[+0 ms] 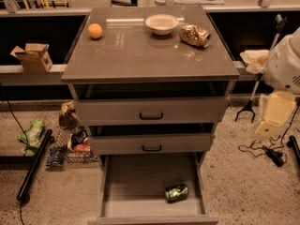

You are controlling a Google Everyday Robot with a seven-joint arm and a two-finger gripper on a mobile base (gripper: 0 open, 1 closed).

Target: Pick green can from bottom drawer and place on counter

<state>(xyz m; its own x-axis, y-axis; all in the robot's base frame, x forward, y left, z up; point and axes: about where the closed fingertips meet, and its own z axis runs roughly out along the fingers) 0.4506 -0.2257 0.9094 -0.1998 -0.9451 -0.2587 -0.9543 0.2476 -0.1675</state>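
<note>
Bottom drawer (pixel 136 184) lies open from above, with room left of the green can (pixel 176 192). The worktop (pixel 140 55) has room near; orange (pixel 95 30), bowl (pixel 161 24) and gold can crowd the far edge. The pincer (pixel 271 118) hangs right.

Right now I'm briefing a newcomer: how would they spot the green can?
The gripper hangs right of the cabinet whose bottom drawer stands open. The green can lies on its side, front right, alone in it; the gold can sits on the counter.
</note>
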